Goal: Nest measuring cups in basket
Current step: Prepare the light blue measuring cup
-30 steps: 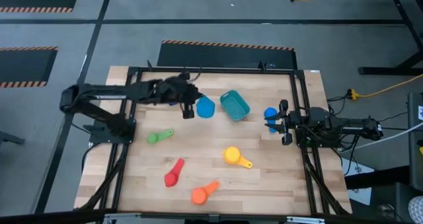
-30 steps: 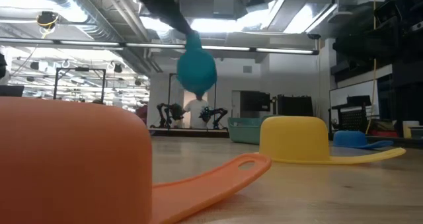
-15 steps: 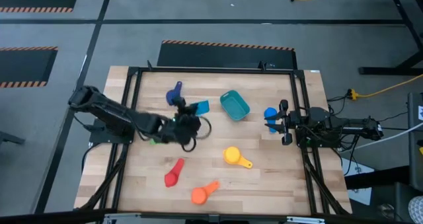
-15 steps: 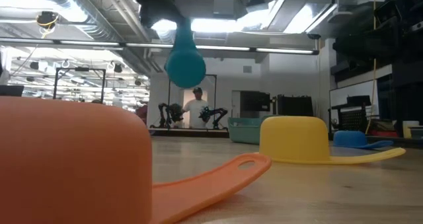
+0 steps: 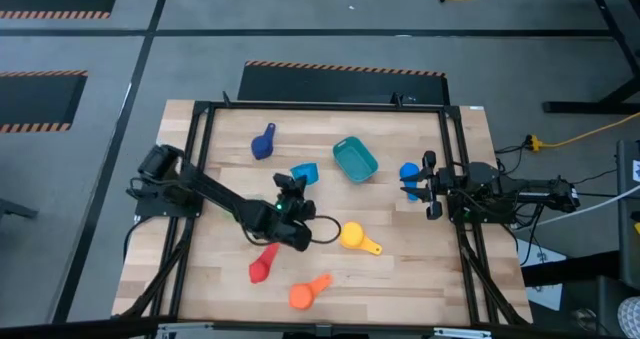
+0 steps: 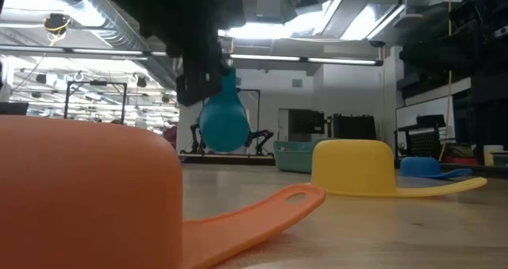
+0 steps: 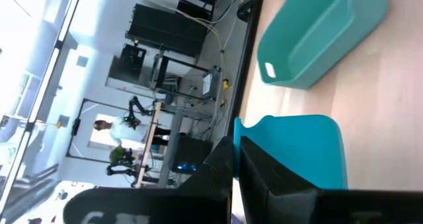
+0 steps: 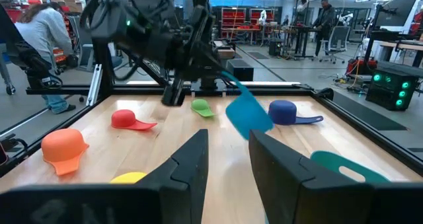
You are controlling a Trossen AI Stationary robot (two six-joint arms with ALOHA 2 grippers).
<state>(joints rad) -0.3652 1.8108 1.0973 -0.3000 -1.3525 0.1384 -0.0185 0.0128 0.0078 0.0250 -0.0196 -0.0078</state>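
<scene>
Left gripper (image 5: pixel 291 185) pinches the light blue cup (image 5: pixel 303 171) by its handle, lifted off the table near the middle.

From the left wrist we see its fingers (image 7: pixel 264 178) pressed close together on the flat handle, the bowl hanging in the air, with the teal basket (image 5: pixel 355 159) to its right and a little farther back. The right gripper (image 5: pixel 422 186) waits at the table's right edge, its fingers (image 8: pixel 192 159) spread apart and holding nothing, a blue cup (image 5: pixel 409 171) just beside it. We count seven cups: light blue held, dark blue (image 5: pixel 263 142) at far left, blue at right, green (image 8: pixel 201 108), yellow (image 5: pixel 353 237), red (image 5: pixel 263 263) and orange (image 5: pixel 306 293) nearer. One basket.
</scene>
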